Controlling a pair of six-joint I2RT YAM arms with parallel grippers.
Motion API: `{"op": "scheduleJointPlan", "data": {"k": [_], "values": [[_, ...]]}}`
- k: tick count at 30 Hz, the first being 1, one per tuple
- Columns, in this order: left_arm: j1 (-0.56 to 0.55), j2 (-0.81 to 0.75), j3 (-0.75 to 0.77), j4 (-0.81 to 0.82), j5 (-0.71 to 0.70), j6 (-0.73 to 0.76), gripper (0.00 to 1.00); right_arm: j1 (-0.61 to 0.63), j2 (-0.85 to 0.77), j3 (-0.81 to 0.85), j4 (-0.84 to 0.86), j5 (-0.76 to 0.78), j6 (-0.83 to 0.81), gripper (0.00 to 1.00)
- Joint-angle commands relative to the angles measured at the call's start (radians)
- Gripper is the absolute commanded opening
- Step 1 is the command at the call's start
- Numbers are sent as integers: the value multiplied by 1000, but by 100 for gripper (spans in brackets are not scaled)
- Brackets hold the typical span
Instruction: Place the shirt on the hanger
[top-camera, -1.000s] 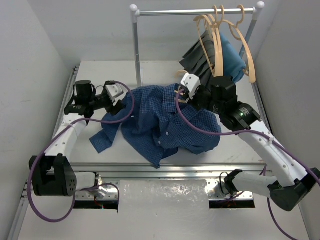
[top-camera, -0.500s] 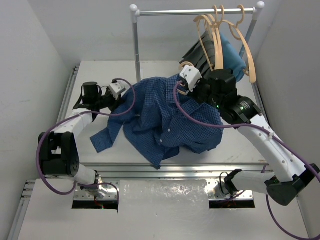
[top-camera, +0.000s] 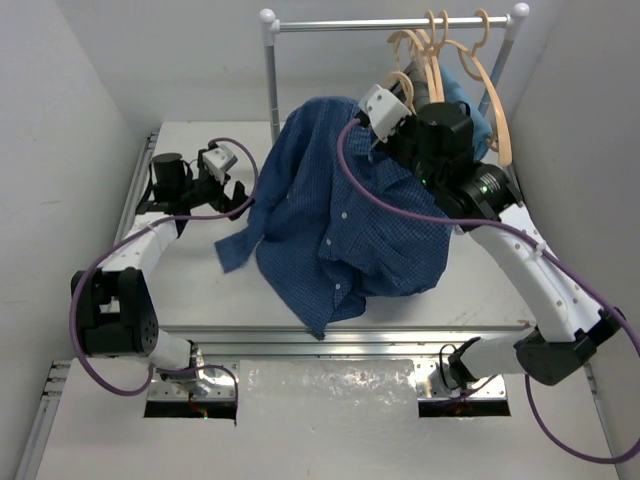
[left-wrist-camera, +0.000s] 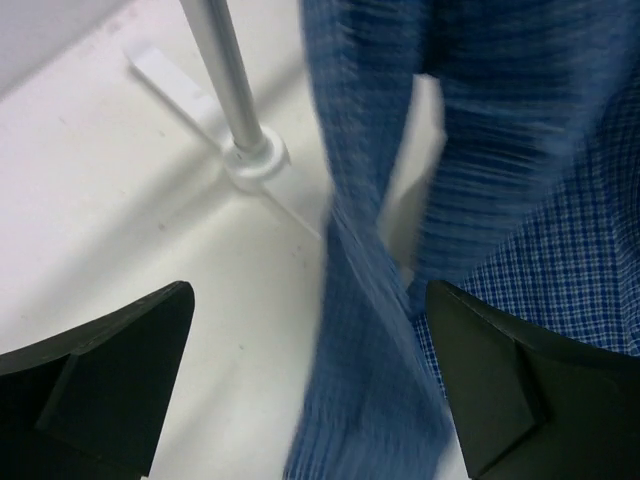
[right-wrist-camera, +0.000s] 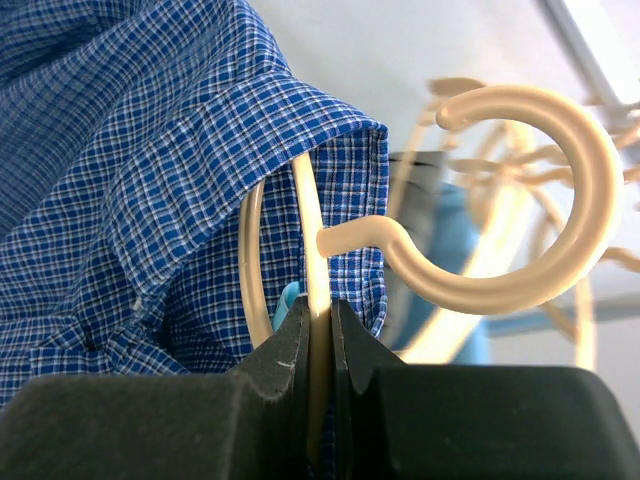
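Note:
The dark blue checked shirt (top-camera: 340, 220) hangs from a pale tan hanger (right-wrist-camera: 520, 285) inside its collar, its lower part draped down to the table. My right gripper (right-wrist-camera: 320, 312) is shut on the hanger's thin arm just below the hook and holds it high near the rail; in the top view the gripper (top-camera: 393, 135) is in front of the shirt. My left gripper (top-camera: 235, 190) is open at the shirt's left side. In the left wrist view a blurred sleeve (left-wrist-camera: 370, 330) hangs between its wide-apart fingers (left-wrist-camera: 120, 350), touching neither.
A metal clothes rack has its left pole (top-camera: 272, 90) behind the shirt, with its foot in the left wrist view (left-wrist-camera: 250, 160), and a top rail (top-camera: 390, 22). Several identical hangers (top-camera: 492, 100), a grey pleated garment (top-camera: 436, 96) and a light blue garment (top-camera: 470, 105) hang at the right end.
My right arm has lifted the hanger and shirt up and back toward the rail, pulling most of the shirt off the table. My left gripper has shifted slightly farther back.

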Motion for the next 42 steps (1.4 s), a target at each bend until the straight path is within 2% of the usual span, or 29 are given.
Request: {"op": "scheduleJointPlan", "data": {"k": [1, 6, 7, 11, 13, 19, 24, 26, 35, 42], "values": [[6, -78, 85, -19, -10, -97, 100, 6, 51, 133, 39, 198, -61, 0], [-30, -104, 139, -181, -12, -92, 100, 9, 221, 348, -33, 314, -82, 0], [-51, -133, 137, -206, -21, -83, 99, 11, 245, 415, -47, 321, -68, 0], [-215, -235, 88, -252, -73, -34, 100, 17, 339, 510, -64, 331, -34, 0], [-243, -285, 88, -253, -57, -35, 100, 22, 373, 531, -30, 353, -45, 0], [-251, -318, 93, -321, -35, -25, 100, 23, 443, 548, 140, 400, -146, 0], [-251, -314, 70, -304, -52, -8, 100, 13, 557, 686, 290, 456, -299, 0], [-251, -312, 70, -304, -47, -8, 100, 0, 580, 685, 345, 457, -313, 0], [-251, -312, 44, -326, -63, 21, 99, -95, 618, 694, 326, 418, -185, 0], [-251, -311, 45, -329, -49, 12, 99, -127, 675, 732, 323, 387, -181, 0]]}}
